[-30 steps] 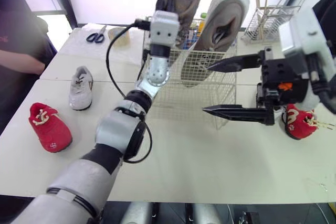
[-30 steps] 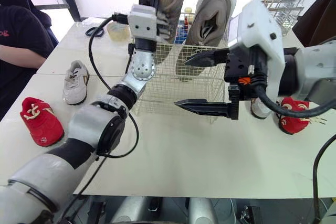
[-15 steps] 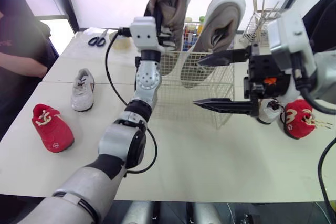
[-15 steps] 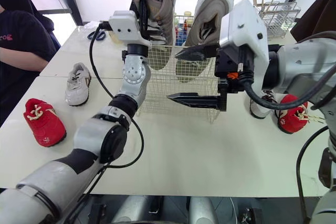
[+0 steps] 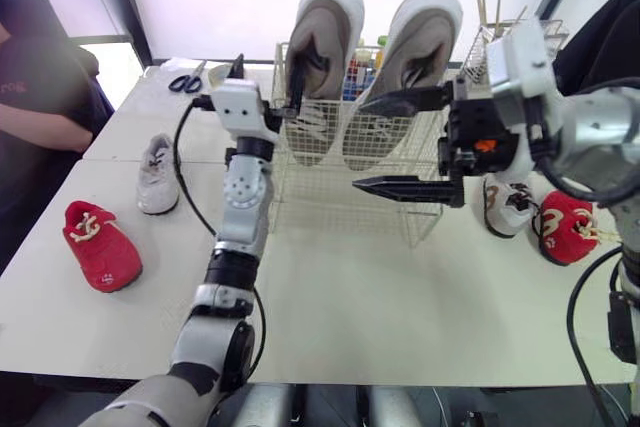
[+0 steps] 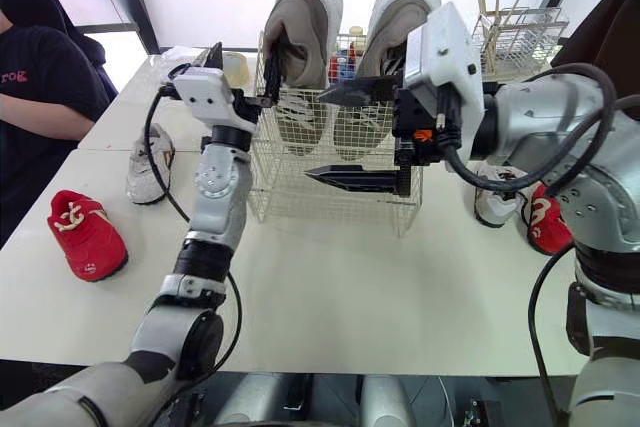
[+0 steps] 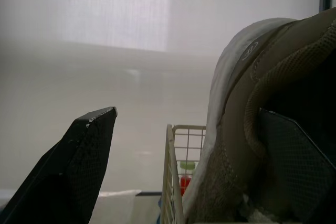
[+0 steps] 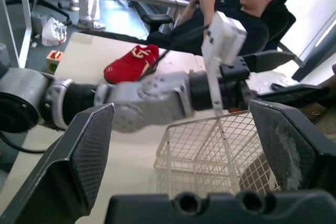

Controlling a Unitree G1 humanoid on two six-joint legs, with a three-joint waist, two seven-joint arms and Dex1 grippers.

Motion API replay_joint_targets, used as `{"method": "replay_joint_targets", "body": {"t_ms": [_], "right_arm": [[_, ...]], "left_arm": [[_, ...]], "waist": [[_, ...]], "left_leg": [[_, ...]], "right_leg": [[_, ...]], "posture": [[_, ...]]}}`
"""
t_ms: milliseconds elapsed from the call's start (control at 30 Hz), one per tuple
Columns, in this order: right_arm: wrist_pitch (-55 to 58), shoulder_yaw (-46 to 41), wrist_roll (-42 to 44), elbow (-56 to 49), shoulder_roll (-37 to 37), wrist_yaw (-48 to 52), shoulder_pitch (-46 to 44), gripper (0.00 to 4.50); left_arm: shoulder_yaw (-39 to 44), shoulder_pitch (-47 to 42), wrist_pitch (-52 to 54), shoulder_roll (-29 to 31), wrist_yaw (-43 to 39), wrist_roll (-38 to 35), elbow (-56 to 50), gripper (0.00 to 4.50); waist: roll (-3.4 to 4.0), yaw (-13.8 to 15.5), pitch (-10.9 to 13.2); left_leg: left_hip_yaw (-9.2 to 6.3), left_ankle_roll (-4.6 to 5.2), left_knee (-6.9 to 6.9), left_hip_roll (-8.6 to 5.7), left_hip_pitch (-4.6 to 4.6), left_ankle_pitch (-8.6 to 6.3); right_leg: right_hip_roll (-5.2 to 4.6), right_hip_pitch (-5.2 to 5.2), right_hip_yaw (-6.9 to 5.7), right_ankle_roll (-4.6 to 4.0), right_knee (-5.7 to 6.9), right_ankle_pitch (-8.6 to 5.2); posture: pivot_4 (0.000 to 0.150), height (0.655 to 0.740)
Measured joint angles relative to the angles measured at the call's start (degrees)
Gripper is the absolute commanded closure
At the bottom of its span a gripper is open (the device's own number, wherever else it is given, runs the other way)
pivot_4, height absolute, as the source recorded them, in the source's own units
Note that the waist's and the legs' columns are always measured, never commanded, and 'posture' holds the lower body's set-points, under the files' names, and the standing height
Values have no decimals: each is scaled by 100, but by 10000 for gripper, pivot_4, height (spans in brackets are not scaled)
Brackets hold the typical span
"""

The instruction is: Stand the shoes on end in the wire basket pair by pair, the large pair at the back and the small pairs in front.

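Two large beige shoes stand toe-down in the wire basket (image 5: 340, 197), the left shoe (image 5: 320, 52) beside the right shoe (image 5: 418, 62). My left gripper (image 5: 268, 75) is open at the left shoe's heel; in the left wrist view one finger (image 7: 294, 166) sits inside the shoe's mouth (image 7: 247, 129) and the other finger (image 7: 73, 166) stands outside it. My right gripper (image 5: 378, 145) hangs open in front of the basket, holding nothing. A small grey shoe (image 5: 158, 175) and a small red shoe (image 5: 101, 245) lie at the left. A small white shoe (image 5: 505, 202) and another red shoe (image 5: 565, 227) lie at the right.
Scissors (image 5: 183, 82) lie at the back left. A wire rack with chopsticks (image 5: 495, 32) stands at the back right, and small bottles (image 5: 365, 52) stand behind the basket. A seated person (image 5: 40, 87) is at the table's left edge.
The left large shoe has come down from above into the basket beside the other. My left gripper has opened from its grip on it. The right gripper has drifted left.
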Motion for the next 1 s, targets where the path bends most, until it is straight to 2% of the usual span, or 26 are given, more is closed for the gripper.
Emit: {"method": "replay_joint_targets", "body": {"t_ms": [167,367,533,633,733,900,1000], "right_arm": [[-110,30,-204,130,60,240,4,0],[-113,-234,-481,385,-223,234,302,0],[484,-1050,-691,762,-495,-724,520,0],[1285,-1476,-899,689,-694,-1581,1022,0],[2061,-1760,-1124,591,-765,-2248,1625,0],[3120,-2385,-1466,-466,262,-3650,2461,0],[3364,-2490,-1806,-935,1194,-4412,2936,0]], "left_arm": [[-25,581,1503,456,-443,-644,-1514,563],[530,1005,3693,1557,-809,-2293,-3248,563],[1406,1150,5429,3168,-1593,-4264,-3768,563],[1649,1363,6103,4040,-2287,-5072,-3770,563],[1779,1477,6415,4454,-2811,-5479,-3690,563],[1599,1526,6486,4615,-3617,-5738,-3689,563],[1332,1528,6462,4624,-3892,-5639,-3686,563]], "waist": [[0,3,0],[1,6,1],[1,2,2],[0,17,2],[3,12,2],[4,1,0],[6,2,1]], "left_leg": [[-1,0,0,-1,0,-1],[-1,-5,-14,1,3,1],[-1,-9,-34,2,13,3],[-5,-13,-43,2,13,6],[-1,-15,-46,1,13,9],[0,-22,-62,4,13,13],[2,-27,-65,5,12,16]], "right_leg": [[-1,1,0,-1,-4,0],[-1,-5,1,-3,-6,-2],[-1,-21,2,-11,-17,-6],[-1,-21,2,-21,-21,-11],[-3,-14,6,-35,-23,-19],[-2,-10,9,-34,-19,-19],[-1,-14,12,-35,-17,-19]], "posture": [[1500,7400],[1500,7400],[1500,7400],[1500,7400],[1500,7400],[1500,7400],[1500,7400]]}}
